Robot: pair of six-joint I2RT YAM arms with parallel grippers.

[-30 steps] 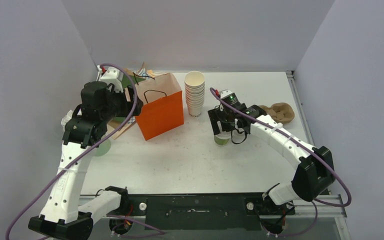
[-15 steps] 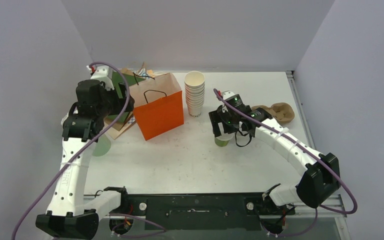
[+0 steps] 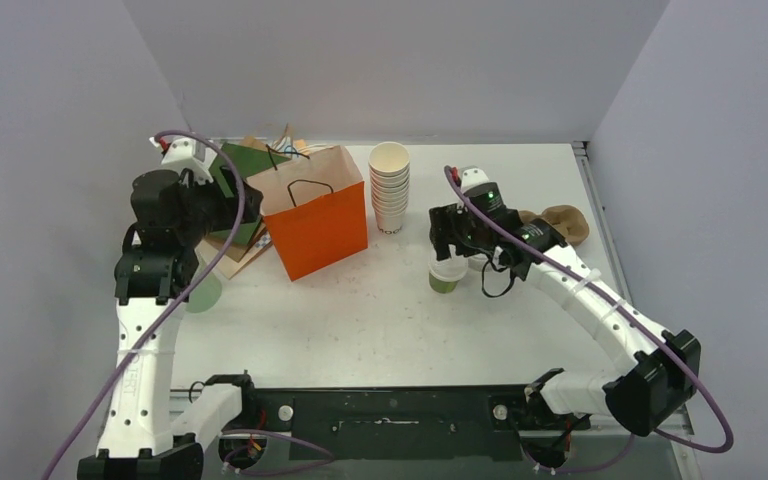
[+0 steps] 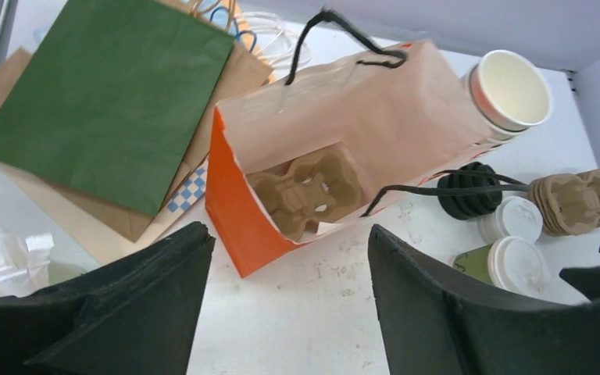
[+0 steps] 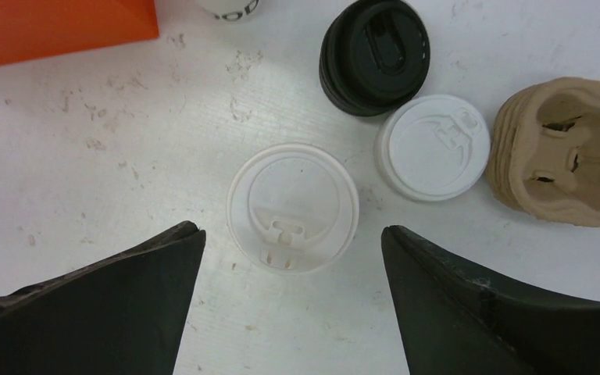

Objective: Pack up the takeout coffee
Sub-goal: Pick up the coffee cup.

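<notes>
One takeout coffee [image 3: 446, 276] stands right of the table's middle, an olive-green cup under a white lid [image 5: 293, 207]. My right gripper [image 3: 452, 252] hovers just over it, open; in the right wrist view its fingers [image 5: 291, 232] straddle the lid without touching it. The left wrist view catches this cup [image 4: 508, 266] at its right edge. My left gripper [image 3: 218, 214] is open and holds nothing, raised left of the orange bag [image 3: 317, 218]. Its view [image 4: 289, 234] looks into the bag's open mouth [image 4: 336, 148], where a brown cup carrier [image 4: 306, 192] lies.
A stack of lidless white cups [image 3: 390, 186] stands right of the bag. Black lids [image 5: 375, 55], white lids [image 5: 433, 148] and stacked brown carriers [image 5: 566, 152] lie behind the cup. Flat green [image 4: 109, 101] and brown bags lie at the back left.
My left arm has drawn back to the left, away from the orange bag. My right gripper has lifted and shifted slightly right, and the cup's white lid now shows below it.
</notes>
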